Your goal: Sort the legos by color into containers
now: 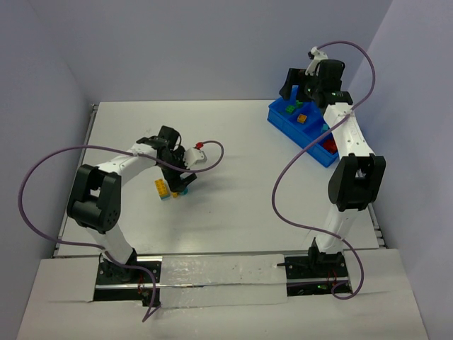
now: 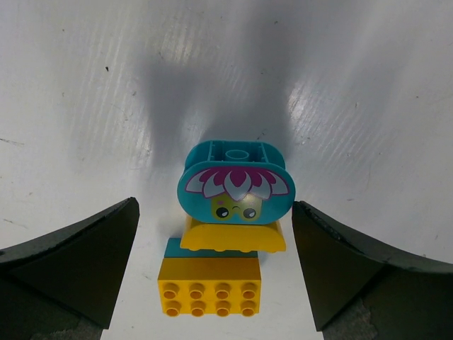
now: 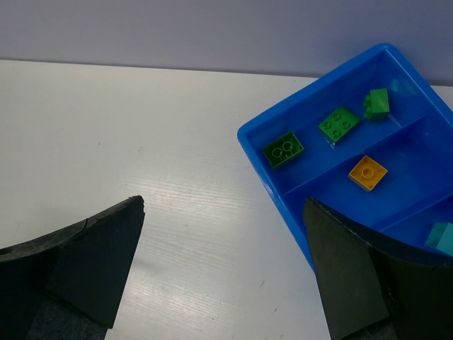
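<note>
Two pincers gape wide, each holding nothing. Well apart from the glossy blue bin [image 3: 414,180], the left pincer [image 2: 214,205] straddles loose legos [image 2: 233,212] with smooth white tabletop [image 1: 241,205] open around them. They are a studded yellow brick [image 2: 209,287], a thin teal plate [image 2: 177,248], a yellow sloped piece [image 2: 233,237] and a rounded teal piece [image 2: 236,185] printed with a flower face. The right pincer [image 3: 223,205] hangs by the bin's rounded corner. Inside the bin, three green bricks [image 3: 338,124] share one compartment. Past a straight divider lies an orange brick [image 3: 367,173].
</note>
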Controlling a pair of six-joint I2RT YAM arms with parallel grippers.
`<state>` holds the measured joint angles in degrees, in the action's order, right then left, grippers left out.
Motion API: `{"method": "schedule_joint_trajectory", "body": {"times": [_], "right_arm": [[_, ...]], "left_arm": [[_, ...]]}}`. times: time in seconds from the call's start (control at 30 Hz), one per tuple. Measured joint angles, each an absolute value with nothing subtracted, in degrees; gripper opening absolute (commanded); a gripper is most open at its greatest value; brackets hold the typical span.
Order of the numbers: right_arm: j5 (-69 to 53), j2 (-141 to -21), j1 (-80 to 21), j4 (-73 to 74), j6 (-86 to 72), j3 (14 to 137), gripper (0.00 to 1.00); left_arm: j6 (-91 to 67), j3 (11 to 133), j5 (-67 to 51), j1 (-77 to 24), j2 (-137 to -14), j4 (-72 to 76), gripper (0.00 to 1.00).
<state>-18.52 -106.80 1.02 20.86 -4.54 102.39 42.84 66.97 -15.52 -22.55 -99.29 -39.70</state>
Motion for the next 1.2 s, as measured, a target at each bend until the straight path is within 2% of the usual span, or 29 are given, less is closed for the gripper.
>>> {"method": "schedule_joint_trajectory", "body": {"times": [0.5,0.6,0.87,1.2], "right_arm": [[-18.78,-106.80,1.02,21.08,-4.40,101.69,1.00],[-18.96,-106.80,1.02,21.08,-4.40,101.69,1.00],[-19.18,-106.80,0.99,21.08,-4.43,101.63,1.00],[-20.93,-105.98,0.35,21.06,-5.35,98.22,1.00]], "left_arm": [[44.17,60.91,-15.14,-22.52,-99.41,-40.00,0.99],[44.28,60.88,-14.86,-22.39,-99.62,-39.51,0.87],[44.60,61.60,-14.74,-21.54,-100.48,-38.59,0.71],[44.02,62.15,-15.12,-21.51,-100.73,-38.44,0.57]]}}
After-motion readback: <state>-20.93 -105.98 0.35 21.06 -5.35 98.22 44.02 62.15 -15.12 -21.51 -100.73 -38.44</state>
